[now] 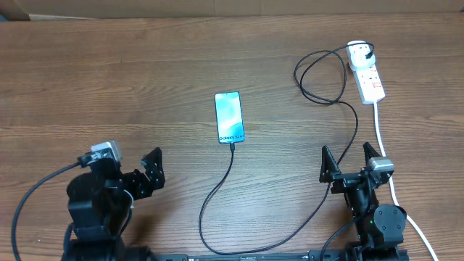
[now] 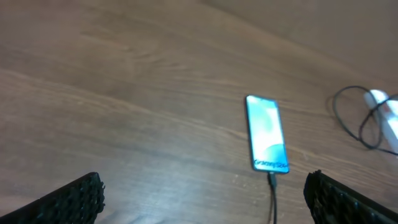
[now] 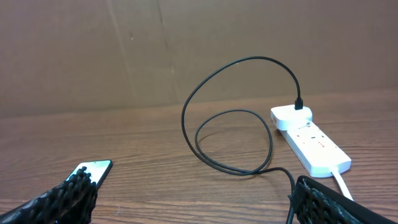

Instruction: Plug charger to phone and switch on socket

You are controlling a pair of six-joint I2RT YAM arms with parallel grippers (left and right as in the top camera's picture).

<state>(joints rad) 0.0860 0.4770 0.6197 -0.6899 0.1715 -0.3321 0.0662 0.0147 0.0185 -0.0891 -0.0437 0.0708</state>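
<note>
At the middle of the counter [image 1: 109, 87] lies the phone [image 1: 229, 117], flat, screen up and lit, with its "Galaxy S24" end toward the arms. The plug tip of the charger [image 1: 232, 158] meets that near edge and looks seated. The black cable runs from the phone toward the arms, curves off to the phone's right, then climbs in loose loops to the socket [image 1: 368, 76]. The socket lies well right of the phone and a little beyond it. A black plug stands in its far end and a white cord [image 1: 378, 123] leaves its near end. Switch position is too small to tell.

Left end effector [image 2: 204, 183]: near-left of the phone, fingers spread wide, holding nothing. Right end effector [image 1: 346, 154]: near-right of the phone, equally wide and empty, white cord just beside it.
</note>
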